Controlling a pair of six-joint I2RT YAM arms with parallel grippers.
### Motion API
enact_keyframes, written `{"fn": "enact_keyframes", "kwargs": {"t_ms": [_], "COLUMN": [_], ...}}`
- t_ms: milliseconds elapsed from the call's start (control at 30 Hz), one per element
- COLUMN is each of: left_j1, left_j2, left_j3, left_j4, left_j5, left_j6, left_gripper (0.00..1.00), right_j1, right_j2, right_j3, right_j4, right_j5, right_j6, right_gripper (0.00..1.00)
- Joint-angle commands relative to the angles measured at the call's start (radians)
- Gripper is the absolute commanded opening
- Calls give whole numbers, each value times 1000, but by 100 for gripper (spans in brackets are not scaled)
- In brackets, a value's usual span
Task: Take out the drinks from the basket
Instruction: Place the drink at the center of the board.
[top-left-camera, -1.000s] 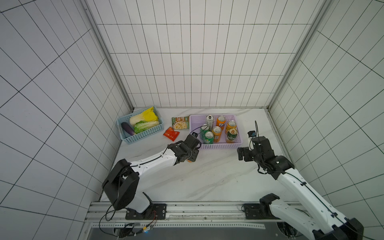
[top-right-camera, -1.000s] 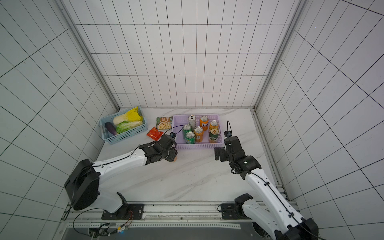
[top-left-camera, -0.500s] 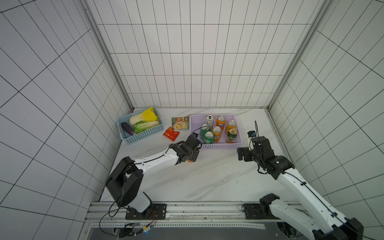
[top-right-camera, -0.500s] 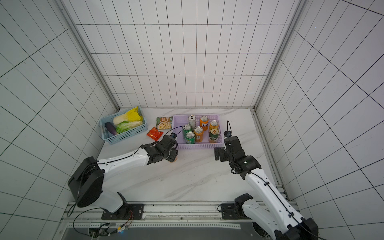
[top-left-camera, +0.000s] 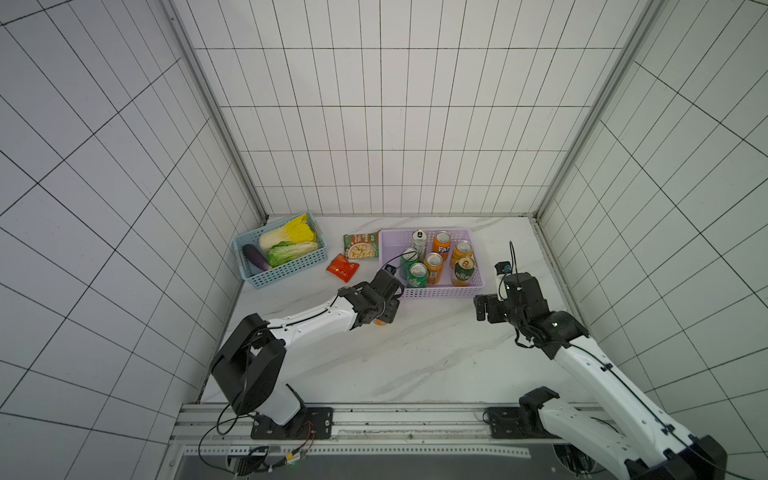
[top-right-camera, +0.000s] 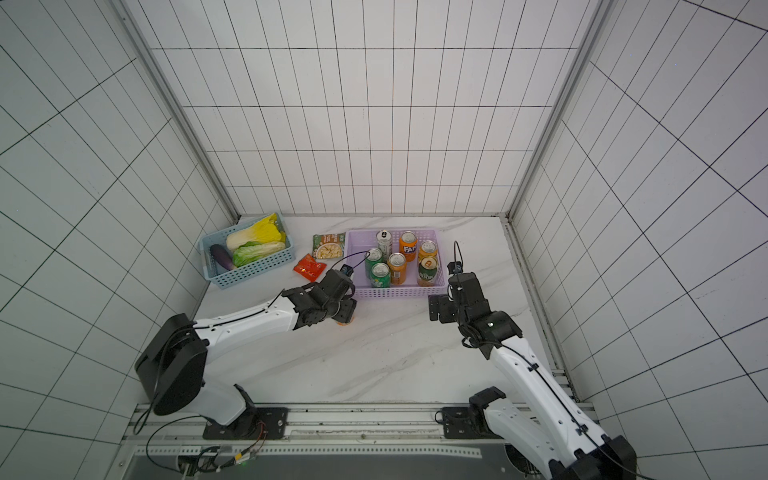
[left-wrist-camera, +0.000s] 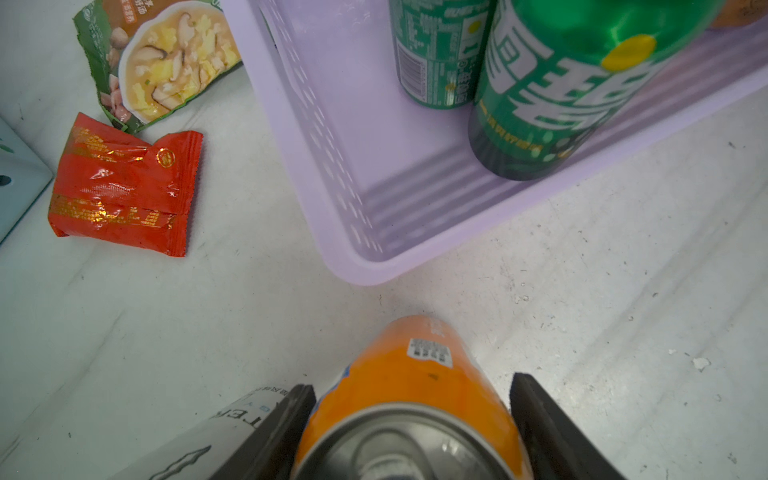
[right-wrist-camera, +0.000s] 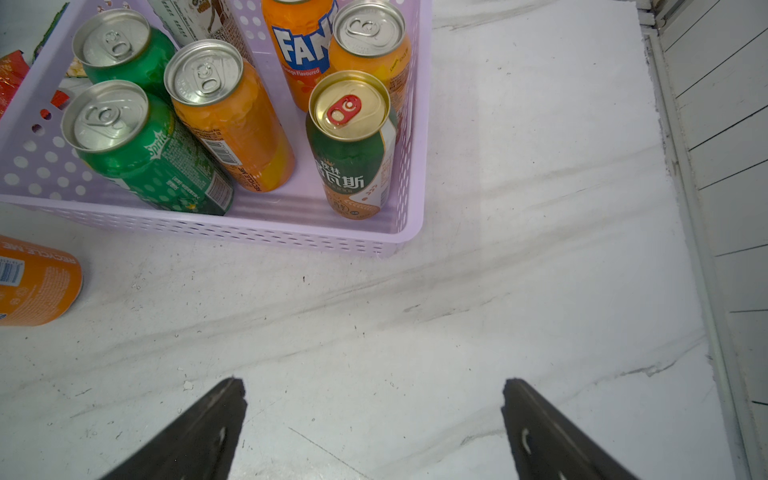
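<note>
White tiled walls (top-left-camera: 395, 124) with dark grout close in the back and both sides; a metal rail (top-left-camera: 374, 419) runs along the lower edge of both top views. The floor of the cell is a white marble-look table (top-left-camera: 415, 353), grey-veined, with small specks and scuffs in the wrist views. The lilac basket (top-left-camera: 440, 293) sits at centre frame near the back wall and holds seven upright drinks, among them a Fanta can (top-left-camera: 441, 247) and two green Sprite cans (right-wrist-camera: 124, 137). One orange can (left-wrist-camera: 409, 415) stands on the marble just below the basket's lower-left corner, between the fingers of the left gripper (left-wrist-camera: 411, 384); I cannot tell whether the pads pinch it or only flank it. The right gripper (right-wrist-camera: 374, 382) is spread wide over bare marble, right of the basket. At upper left are a light blue basket (top-left-camera: 286, 272) of vegetables, a green soup packet (top-left-camera: 360, 246) and a red packet (top-left-camera: 343, 268).
</note>
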Motion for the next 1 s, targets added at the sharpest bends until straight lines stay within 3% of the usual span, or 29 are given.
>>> {"fn": "enact_keyframes", "kwargs": {"t_ms": [0, 767, 967], "left_j1": [-7, 6, 74], "left_j2": [-36, -165, -207], "left_j3": [28, 143, 169], "left_j4": [25, -71, -84], "left_j5": [-19, -43, 50], "left_j6": [3, 93, 88], "left_gripper": [75, 95, 98], "right_j1": [-9, -9, -9], "right_j2": [-5, -40, -24], "right_j3": [14, 61, 83], "right_j4": [-4, -59, -67], "right_j5": [3, -20, -41], "right_j6": [-9, -7, -10], "right_gripper": [100, 100, 99]}}
